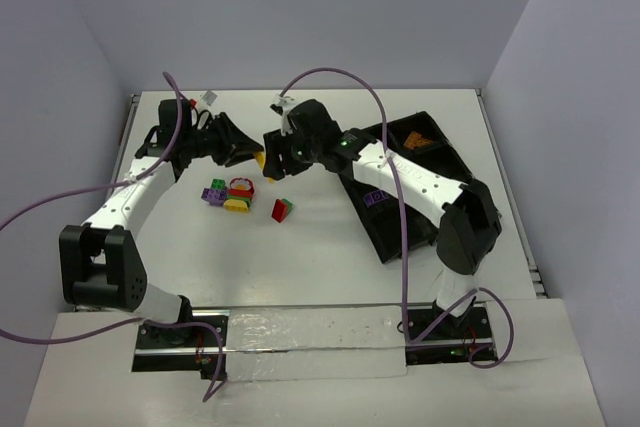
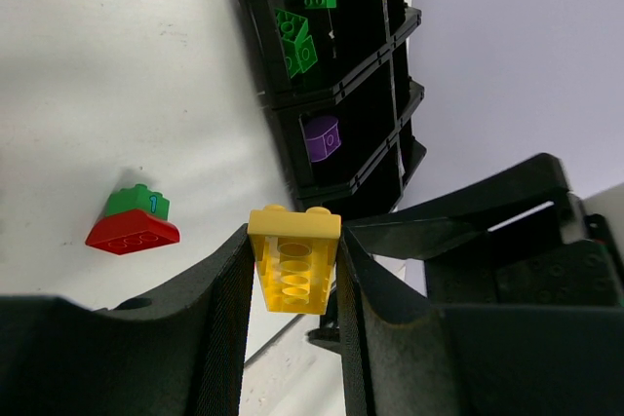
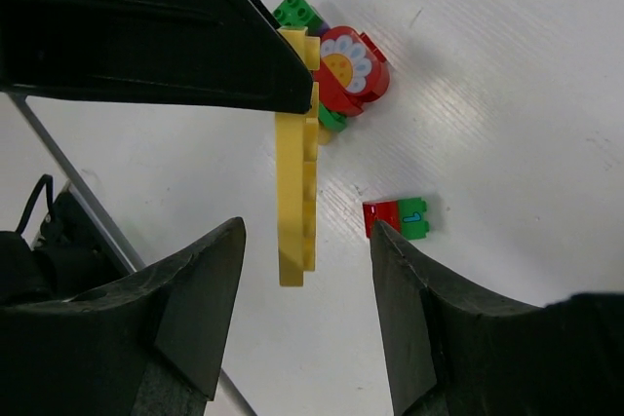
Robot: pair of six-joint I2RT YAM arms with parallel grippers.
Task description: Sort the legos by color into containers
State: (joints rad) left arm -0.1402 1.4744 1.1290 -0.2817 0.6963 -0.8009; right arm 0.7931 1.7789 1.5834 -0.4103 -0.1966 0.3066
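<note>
My left gripper (image 2: 292,275) is shut on a yellow brick (image 2: 292,260) and holds it above the table (image 1: 320,247); in the top view the gripper (image 1: 248,154) and brick (image 1: 262,160) are at centre left. My right gripper (image 3: 304,289) is open, its fingers either side of the same yellow brick (image 3: 295,197) without touching it; it faces the left gripper in the top view (image 1: 274,159). The black divided tray (image 1: 395,222) lies to the right, with green bricks (image 2: 300,38) and a purple brick (image 2: 322,138) in separate compartments.
A red-and-green brick (image 1: 282,209) lies on the table and also shows in the right wrist view (image 3: 395,218). A cluster of purple, green, yellow and red flower bricks (image 1: 228,194) lies to its left. An orange brick (image 1: 418,140) sits in a far tray compartment.
</note>
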